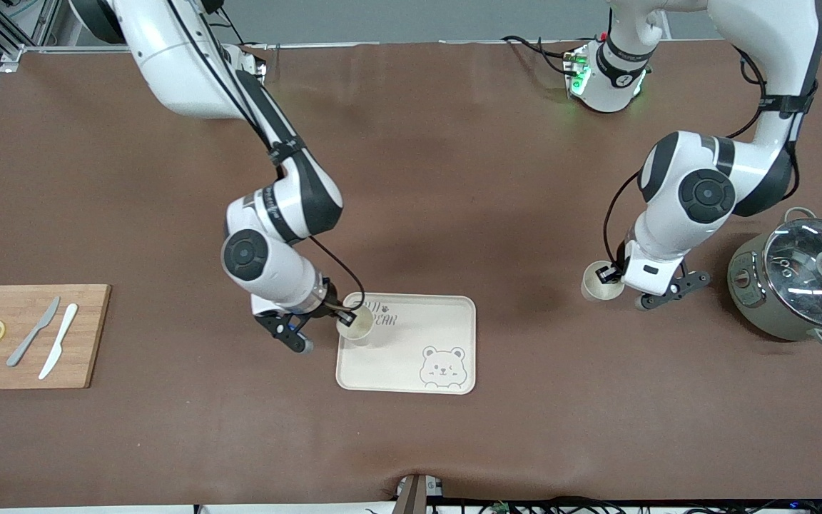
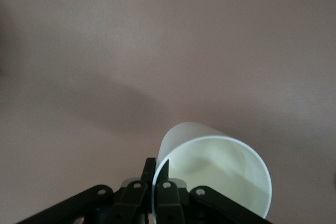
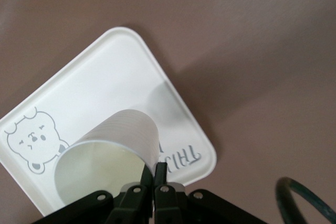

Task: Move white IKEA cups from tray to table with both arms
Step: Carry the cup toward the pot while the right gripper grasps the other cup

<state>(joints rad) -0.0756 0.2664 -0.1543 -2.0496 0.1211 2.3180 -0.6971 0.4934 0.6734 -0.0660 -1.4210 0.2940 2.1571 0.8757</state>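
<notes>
The counter [image 1: 454, 178] wears a matt brown sheet, smooth with faint creases, and on it the tray [image 1: 454, 321] looks like smooth cream plastic with a dull satin finish and a grey printed bear. The two cups [image 1: 600, 285] [image 1: 355, 327] look like smooth, matt cream-white plastic, slightly translucent at the rim. The cutting board [image 1: 90, 335] is pale grained wood, the pot [image 1: 753, 300] has a dull olive body under a glossy glass lid [image 1: 803, 264], and the arms [image 1: 696, 193] have glossy white shells with black joints.

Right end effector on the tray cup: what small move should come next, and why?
Probably a short move clear of the tray. The right end effector is shut on the rim of the cup, which hangs above the tray; the left end effector already holds its cup off the tray.
</notes>
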